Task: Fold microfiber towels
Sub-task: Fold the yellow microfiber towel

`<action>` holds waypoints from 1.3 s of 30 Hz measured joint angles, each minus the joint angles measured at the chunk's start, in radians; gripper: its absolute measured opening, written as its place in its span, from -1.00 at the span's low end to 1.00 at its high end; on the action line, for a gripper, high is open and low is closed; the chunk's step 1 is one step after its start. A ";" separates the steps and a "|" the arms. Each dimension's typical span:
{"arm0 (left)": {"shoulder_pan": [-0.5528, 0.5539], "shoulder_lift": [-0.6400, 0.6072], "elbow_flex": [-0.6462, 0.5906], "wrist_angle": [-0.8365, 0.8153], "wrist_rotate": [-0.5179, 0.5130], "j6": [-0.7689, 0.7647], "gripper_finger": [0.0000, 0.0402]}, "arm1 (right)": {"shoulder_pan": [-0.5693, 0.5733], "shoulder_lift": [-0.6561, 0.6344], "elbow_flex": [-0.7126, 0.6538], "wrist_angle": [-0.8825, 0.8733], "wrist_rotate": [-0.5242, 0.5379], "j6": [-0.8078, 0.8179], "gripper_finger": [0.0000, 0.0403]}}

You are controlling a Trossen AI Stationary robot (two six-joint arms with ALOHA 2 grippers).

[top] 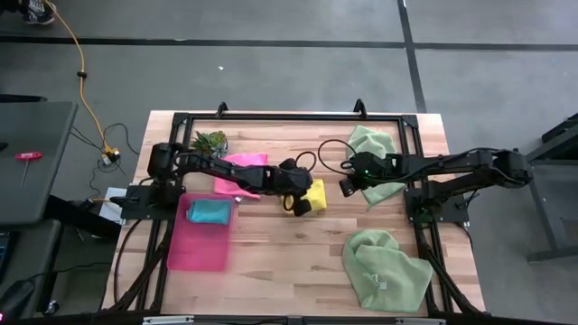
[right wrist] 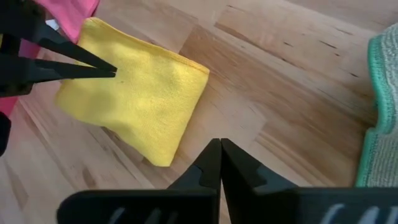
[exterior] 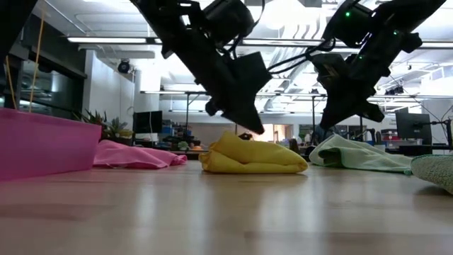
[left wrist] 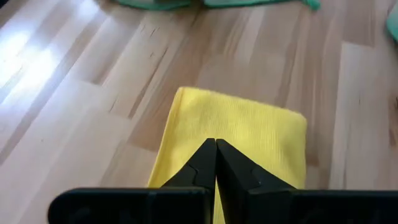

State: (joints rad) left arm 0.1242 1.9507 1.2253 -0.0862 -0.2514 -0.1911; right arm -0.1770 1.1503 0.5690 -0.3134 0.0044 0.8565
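High view: both grippers, left gripper (top: pixel 301 204) and right gripper (top: pixel 346 187), are seen pressed together, the left over the folded yellow towel (top: pixel 314 195), the right empty, beside it.

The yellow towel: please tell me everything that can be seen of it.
The yellow towel is a soft, fuzzy microfiber cloth, folded into a thick, roughly rectangular pad with a stitched hem. It lies flat near the middle of the wooden table, right of the pink towel. The shut left gripper is over it; contact is unclear.

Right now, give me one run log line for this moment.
left gripper: shut, over folded yellow towel | right gripper: shut, empty, beside it | teal towel: in pink tray
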 joint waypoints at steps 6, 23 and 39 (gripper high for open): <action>0.006 -0.015 -0.003 -0.111 0.001 -0.015 -1.00 | 0.001 0.000 0.000 0.002 0.003 0.005 -0.99; -0.049 -0.017 -0.003 -0.259 -0.011 -0.054 -1.00 | 0.001 0.000 0.000 0.004 0.015 0.007 -0.99; -0.166 0.069 -0.002 -0.081 0.196 -0.193 -1.00 | 0.001 0.000 0.000 0.004 0.023 0.007 -0.99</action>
State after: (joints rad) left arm -0.0414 2.0198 1.2228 -0.1677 -0.0558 -0.3839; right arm -0.1764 1.1503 0.5690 -0.3092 0.0271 0.8631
